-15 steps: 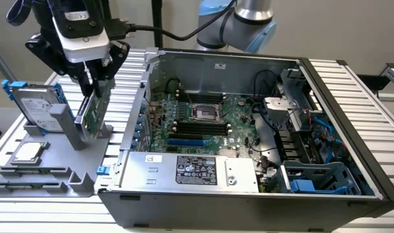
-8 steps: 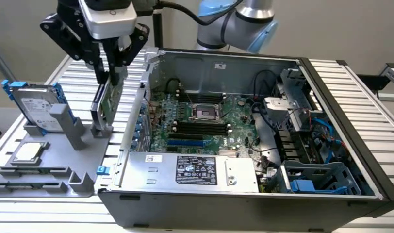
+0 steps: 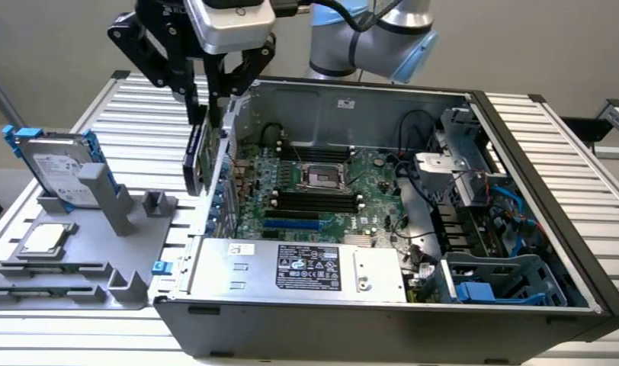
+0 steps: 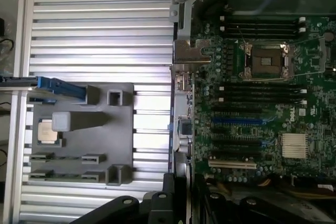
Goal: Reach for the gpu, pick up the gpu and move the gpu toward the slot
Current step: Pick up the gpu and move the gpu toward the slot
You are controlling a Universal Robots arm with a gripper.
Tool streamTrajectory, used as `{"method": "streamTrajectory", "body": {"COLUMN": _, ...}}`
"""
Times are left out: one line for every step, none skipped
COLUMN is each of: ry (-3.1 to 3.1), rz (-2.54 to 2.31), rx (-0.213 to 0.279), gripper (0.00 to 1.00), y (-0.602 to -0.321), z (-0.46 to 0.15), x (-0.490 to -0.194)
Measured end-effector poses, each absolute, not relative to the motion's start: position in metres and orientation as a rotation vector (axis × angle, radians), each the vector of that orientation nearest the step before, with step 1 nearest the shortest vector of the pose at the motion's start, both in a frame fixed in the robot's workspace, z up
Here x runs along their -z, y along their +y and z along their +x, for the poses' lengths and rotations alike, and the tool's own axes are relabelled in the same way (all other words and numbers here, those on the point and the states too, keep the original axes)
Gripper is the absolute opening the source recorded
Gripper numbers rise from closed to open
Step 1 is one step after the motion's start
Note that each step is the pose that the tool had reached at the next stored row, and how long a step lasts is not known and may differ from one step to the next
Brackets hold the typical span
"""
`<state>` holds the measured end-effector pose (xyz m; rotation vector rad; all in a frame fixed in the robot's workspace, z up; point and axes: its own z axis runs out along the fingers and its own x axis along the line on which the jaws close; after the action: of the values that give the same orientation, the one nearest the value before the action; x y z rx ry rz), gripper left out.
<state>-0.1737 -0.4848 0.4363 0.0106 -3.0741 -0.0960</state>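
I see the gripper [image 3: 210,99] clamped on the top edge of the gpu [image 3: 197,156], which hangs upright in the air just outside the open computer case [image 3: 391,320], beside its rear wall on the exterior view's left. Below it, to the exterior view's left, sits the grey holder tray [image 3: 96,252] with the hard drive [image 3: 53,168] standing in it and a small chip [image 3: 45,238] lying flat. From the wrist I look down past the card's metal bracket [image 4: 187,51] onto the motherboard [image 4: 262,108].

Elevated exterior; wrist overhead; shared motherboard [image 3: 320,187]
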Motion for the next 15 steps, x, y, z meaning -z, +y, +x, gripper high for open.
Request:
{"method": "streamTrajectory", "body": {"ry": -3.074, "rz": 0.011, "rx": 0.098, "gripper": 0.26, "y": -0.485, "z": -0.169, "x": -0.436}}
{"method": "streamTrajectory", "body": {"ry": -3.074, "rz": 0.011, "rx": 0.100, "gripper": 0.26, "y": -0.484, "z": -0.165, "x": -0.436}}
{"method": "streamTrajectory", "body": {"ry": -3.074, "rz": 0.011, "rx": 0.102, "gripper": 0.26, "y": -0.484, "z": -0.160, "x": -0.436}}
{"method": "streamTrajectory", "body": {"ry": -3.074, "rz": 0.011, "rx": 0.103, "gripper": 0.26, "y": -0.484, "z": -0.155, "x": -0.436}}
{"method": "streamTrajectory", "body": {"ry": -3.074, "rz": 0.011, "rx": 0.103, "gripper": 0.26, "y": -0.483, "z": -0.151, "x": -0.436}}
{"method": "streamTrajectory", "body": {"ry": -3.073, "rz": 0.011, "rx": 0.103, "gripper": 0.26, "y": -0.482, "z": -0.146, "x": -0.436}}
{"method": "streamTrajectory", "body": {"ry": -3.073, "rz": 0.011, "rx": 0.103, "gripper": 0.26, "y": -0.482, "z": -0.142, "x": -0.435}}
{"method": "streamTrajectory", "body": {"ry": -3.073, "rz": 0.011, "rx": 0.103, "gripper": 0.26, "y": -0.481, "z": -0.137, "x": -0.435}}
{"method": "streamTrajectory", "body": {"ry": -3.073, "rz": 0.011, "rx": 0.103, "gripper": 0.26, "y": -0.479, "z": -0.133, "x": -0.434}}
{"method": "streamTrajectory", "body": {"ry": -3.073, "rz": 0.011, "rx": 0.103, "gripper": 0.26, "y": -0.478, "z": -0.128, "x": -0.434}}
{"method": "streamTrajectory", "body": {"ry": -3.073, "rz": 0.011, "rx": 0.103, "gripper": 0.26, "y": -0.476, "z": -0.124, "x": -0.433}}
{"method": "streamTrajectory", "body": {"ry": -3.073, "rz": 0.011, "rx": 0.103, "gripper": 0.26, "y": -0.473, "z": -0.120, "x": -0.432}}
{"method": "streamTrajectory", "body": {"ry": -3.073, "rz": 0.011, "rx": 0.103, "gripper": 0.26, "y": -0.471, "z": -0.117, "x": -0.431}}
{"method": "streamTrajectory", "body": {"ry": -3.073, "rz": 0.011, "rx": 0.103, "gripper": 0.26, "y": -0.468, "z": -0.113, "x": -0.430}}
{"method": "streamTrajectory", "body": {"ry": -3.073, "rz": 0.011, "rx": 0.103, "gripper": 0.26, "y": -0.466, "z": -0.109, "x": -0.429}}
